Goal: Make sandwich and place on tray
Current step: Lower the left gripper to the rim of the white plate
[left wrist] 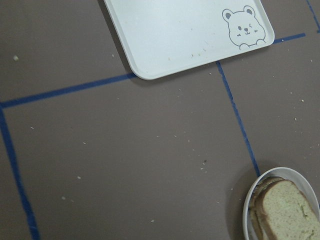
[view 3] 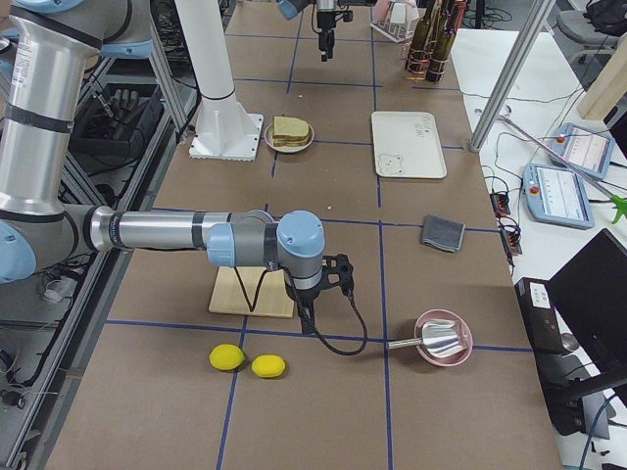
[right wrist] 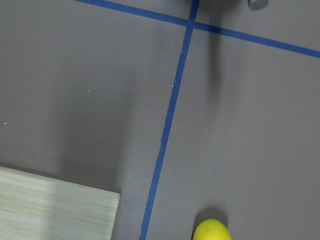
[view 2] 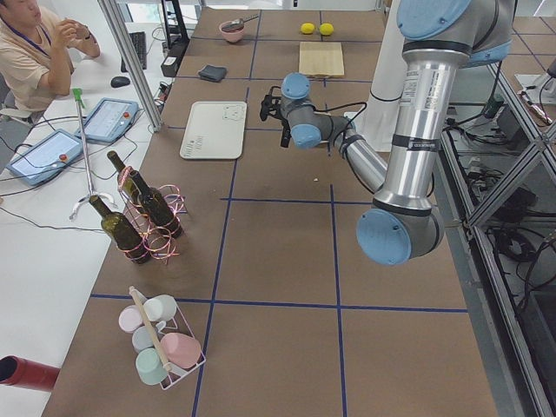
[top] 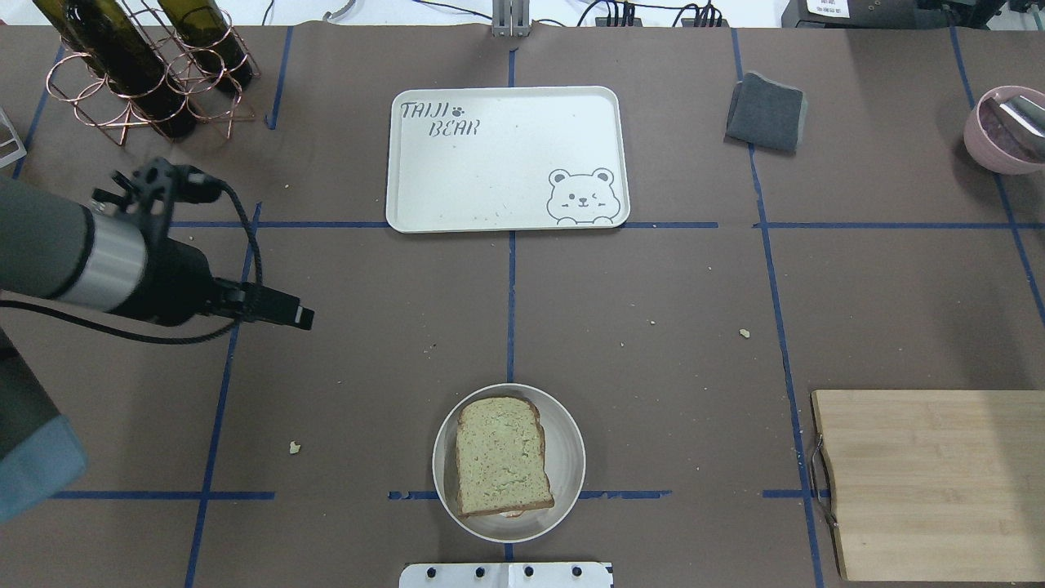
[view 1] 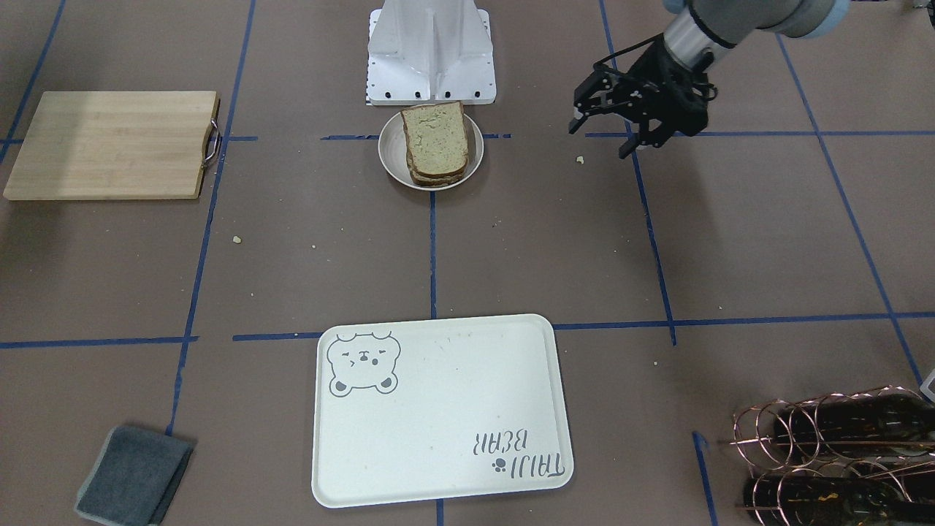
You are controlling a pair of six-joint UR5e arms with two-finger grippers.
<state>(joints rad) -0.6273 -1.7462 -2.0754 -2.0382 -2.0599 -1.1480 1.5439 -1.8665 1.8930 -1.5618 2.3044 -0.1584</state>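
Note:
The sandwich (view 1: 434, 139), two stacked slices of speckled bread, lies in a small round pale dish (view 1: 391, 164) near the robot's base. It also shows in the overhead view (top: 500, 456) and at the corner of the left wrist view (left wrist: 287, 210). The egg is hidden between the slices. The cream bear tray (view 1: 438, 409) lies empty at the far middle of the table (top: 506, 159). My left gripper (view 1: 599, 142) is open and empty, hovering to the left of the dish. My right gripper (view 3: 306, 315) shows only in the exterior right view, low by the cutting board; it is open.
A wooden cutting board (top: 931, 482) lies at the near right. A grey cloth (top: 766, 110) and a pink bowl (top: 1004, 131) are at the far right. A copper rack of wine bottles (top: 139, 73) stands at the far left. Two lemons (view 3: 245, 360) lie near the right arm.

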